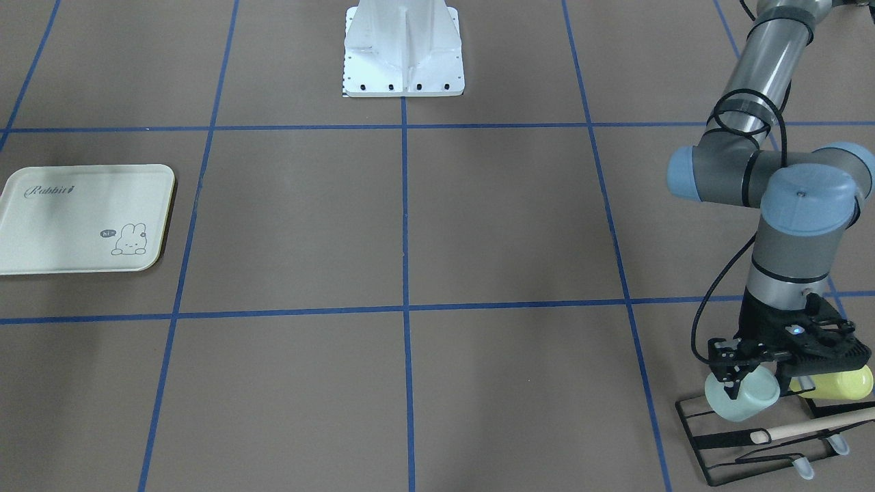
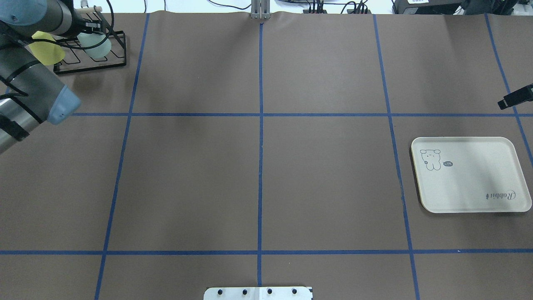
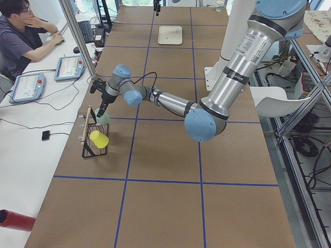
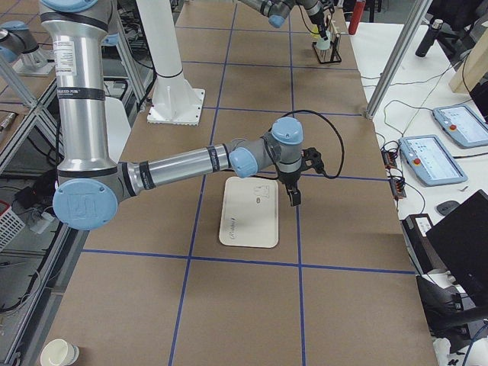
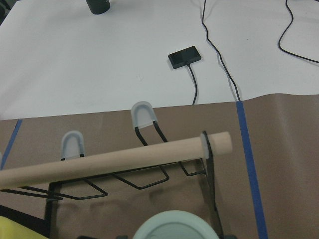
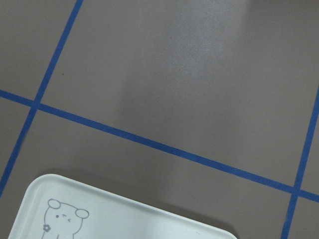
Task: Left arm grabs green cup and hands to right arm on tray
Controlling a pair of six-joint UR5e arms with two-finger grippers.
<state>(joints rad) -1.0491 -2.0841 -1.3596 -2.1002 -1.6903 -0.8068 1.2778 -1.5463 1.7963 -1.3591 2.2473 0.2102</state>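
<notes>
Two fingers of the left gripper (image 1: 735, 388) appear closed around the sides of the green cup (image 1: 746, 403), which lies tilted on a black wire rack (image 1: 691, 437) at the table's far left, beside a yellow cup (image 1: 844, 383). The right gripper (image 2: 504, 102) hovers near the far edge of the tray (image 2: 470, 196) on the right; I cannot tell whether it is clenched.

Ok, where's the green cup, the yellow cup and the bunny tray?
green cup (image 1: 748, 402), front-facing view, on its side wall.
yellow cup (image 1: 846, 384), front-facing view, on its side wall.
tray (image 1: 61, 232), front-facing view, on its bare middle.
</notes>
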